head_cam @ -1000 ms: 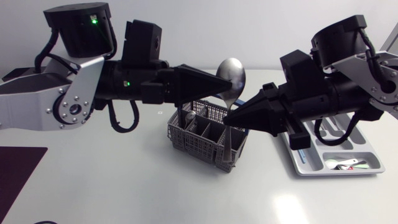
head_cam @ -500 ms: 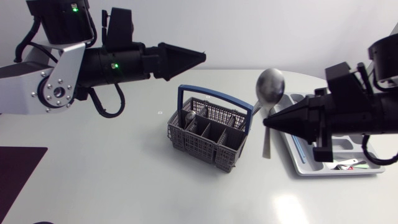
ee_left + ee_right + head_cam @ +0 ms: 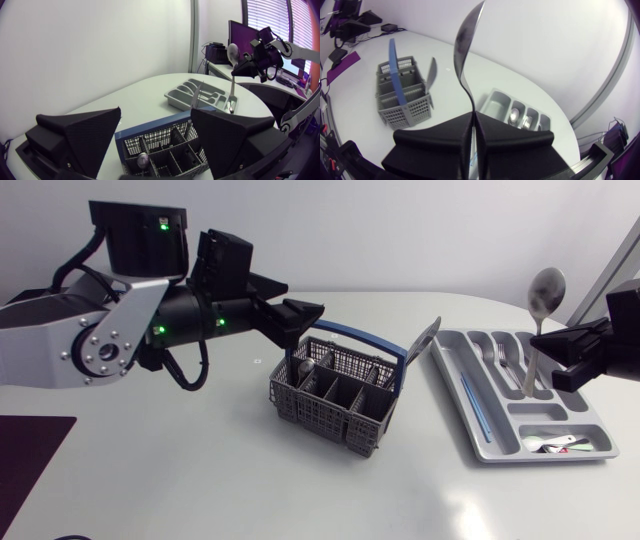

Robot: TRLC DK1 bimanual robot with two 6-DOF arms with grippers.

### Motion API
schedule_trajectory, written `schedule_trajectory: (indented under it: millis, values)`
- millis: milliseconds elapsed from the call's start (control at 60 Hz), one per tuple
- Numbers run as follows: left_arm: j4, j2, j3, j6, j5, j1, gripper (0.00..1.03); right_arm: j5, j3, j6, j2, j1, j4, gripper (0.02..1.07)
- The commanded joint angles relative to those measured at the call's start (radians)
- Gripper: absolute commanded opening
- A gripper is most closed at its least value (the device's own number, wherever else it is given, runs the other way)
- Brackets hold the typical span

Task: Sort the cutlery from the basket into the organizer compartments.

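Spoon [image 3: 538,330], large one, is pinched by its handle in my right claw [image 3: 552,355]. Both fingers are pressed onto the stem and the bowl points up at 12. It hangs over the organizer [image 3: 540,458], not in any slot yet. My guess is it's held upright so the handle end drops in first. The handle tip overlaps the long slots near the forks [image 3: 500,360], and I can't tell which compartment is under it. The right arm is mostly cut off at the edge.

The organizer sits at 3 o'clock from the basket [image 3: 335,405]. There's a thin blue stick [image 3: 475,408] in the slot nearest the basket. The small pieces [image 3: 550,443] in the cross compartment at the 6 o'clock end are too small to name.

My left claw [image 3: 305,320] is spread and empty, hovering at the basket's 10 o'clock, likely staged for the next pick. The basket holds a small spoon [image 3: 306,367] in a back cell and a knife [image 3: 424,340] leaning out toward 2 o'clock. The mesh hides the other cells.
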Motion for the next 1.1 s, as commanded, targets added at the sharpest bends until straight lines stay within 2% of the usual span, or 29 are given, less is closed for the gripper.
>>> schedule_trajectory:
  millis: [0, 167, 350, 500, 817, 1083]
  values:
    - [-0.015, -0.011, -0.028, 0.064, -0.037, -0.015, 0.96, 0.029, -0.004, 0.015, 0.092, -0.044, 0.049, 0.08]
    - [-0.029, 0.01, -0.036, 0.089, -0.086, -0.02, 0.96, 0.156, 0.003, 0.076, 0.211, -0.057, 0.183, 0.08]
    - [-0.029, 0.032, -0.045, 0.09, -0.09, -0.021, 0.96, 0.256, 0.077, 0.143, 0.372, -0.012, 0.247, 0.07]
    - [-0.03, 0.053, -0.039, 0.09, -0.094, -0.031, 0.96, 0.306, 0.194, 0.211, 0.551, 0.023, 0.249, 0.08]
    - [-0.03, 0.065, -0.047, 0.093, -0.095, -0.041, 0.96, 0.464, 0.364, 0.274, 0.804, 0.082, 0.273, 0.08]
    - [-0.035, 0.067, -0.047, 0.101, -0.115, -0.055, 0.96, 0.523, 0.457, 0.28, 0.968, 0.071, 0.261, 0.08]
